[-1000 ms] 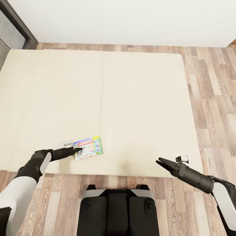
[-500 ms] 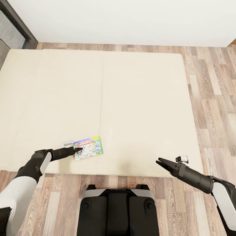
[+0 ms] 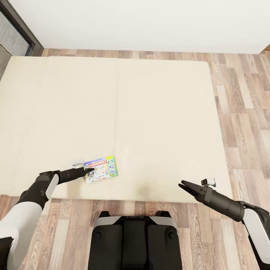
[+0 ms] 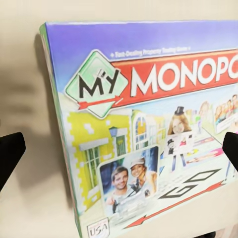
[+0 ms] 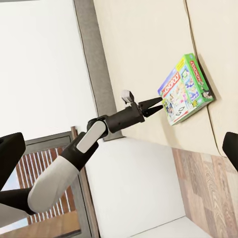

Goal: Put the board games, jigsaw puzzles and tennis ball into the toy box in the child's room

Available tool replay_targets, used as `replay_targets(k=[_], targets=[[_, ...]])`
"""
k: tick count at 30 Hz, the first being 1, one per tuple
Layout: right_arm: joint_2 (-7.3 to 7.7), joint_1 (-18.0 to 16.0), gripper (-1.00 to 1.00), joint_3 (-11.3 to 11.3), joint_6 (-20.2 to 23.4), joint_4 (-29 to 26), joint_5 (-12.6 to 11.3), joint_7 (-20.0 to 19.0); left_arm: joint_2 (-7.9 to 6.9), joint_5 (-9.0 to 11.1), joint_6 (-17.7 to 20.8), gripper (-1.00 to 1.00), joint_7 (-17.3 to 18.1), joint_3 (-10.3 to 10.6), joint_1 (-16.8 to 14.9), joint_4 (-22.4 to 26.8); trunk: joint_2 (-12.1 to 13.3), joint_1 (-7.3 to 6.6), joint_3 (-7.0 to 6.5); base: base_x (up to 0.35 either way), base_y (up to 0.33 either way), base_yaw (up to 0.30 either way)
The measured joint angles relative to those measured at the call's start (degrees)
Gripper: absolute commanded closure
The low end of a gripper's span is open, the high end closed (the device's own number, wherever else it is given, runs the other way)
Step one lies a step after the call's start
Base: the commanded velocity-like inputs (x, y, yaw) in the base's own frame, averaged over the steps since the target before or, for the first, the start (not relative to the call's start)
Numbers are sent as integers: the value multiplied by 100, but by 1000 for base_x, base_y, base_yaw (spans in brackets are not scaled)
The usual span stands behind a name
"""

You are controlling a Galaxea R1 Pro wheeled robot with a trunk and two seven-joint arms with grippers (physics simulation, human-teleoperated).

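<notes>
Board game (image 3: 101, 169): one flat rectangular box, lying face up on the bed (image 3: 157, 112) near the front edge of the mattress, left of the robot's midline. Lid printed "MY" in black letters on a pale green diamond and "MONOPOLY" in white letters on a red band, under a blue-violet strip; below it a yellow-green house drawing, photographs of people and a "GO" arrow; side edge green. The box lies slightly skewed to the mattress edge.

Left gripper (image 3: 90, 171): at the box's left short edge, fingers parted, tips just at or over the edge. In the right wrist view the two dark fingers (image 5: 152, 107) spread as a fork pointing at the box (image 5: 186, 89); whether they touch it cannot be told. In the left wrist view the box lid (image 4: 148, 129) lies between the two dark fingertips (image 4: 10, 153), which stand wide apart at either side.

Right gripper (image 3: 184, 186): hovers over the mattress's front right part, well apart from the box, jaws open, nothing between them.

Bed: wide beige mattress with one seam running front to back near its middle.

Surroundings: wood-plank floor (image 3: 243, 112) around the bed; white wall (image 3: 150, 22) behind it; dark door frame (image 3: 18, 26) at far left; robot's dark base (image 3: 135, 240) at the bed's front.
</notes>
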State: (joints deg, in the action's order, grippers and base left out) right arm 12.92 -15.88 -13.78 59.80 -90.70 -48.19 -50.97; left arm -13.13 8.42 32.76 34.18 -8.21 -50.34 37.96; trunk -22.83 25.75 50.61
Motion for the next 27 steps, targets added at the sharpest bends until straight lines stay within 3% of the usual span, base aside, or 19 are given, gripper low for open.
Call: replay_targets(k=[21, 27], targets=[[0, 0, -100, -6, 0, 0, -5, -6, 2, -7, -13, -100, 0, 6, 0, -2, 0, 0, 57, 0, 0, 0], [0, 1, -100, 1, 0, -2, -4, -5, 2, -8, -19, -100, -3, 9, -1, -7, 0, -1, 58, 50, -163, 0]])
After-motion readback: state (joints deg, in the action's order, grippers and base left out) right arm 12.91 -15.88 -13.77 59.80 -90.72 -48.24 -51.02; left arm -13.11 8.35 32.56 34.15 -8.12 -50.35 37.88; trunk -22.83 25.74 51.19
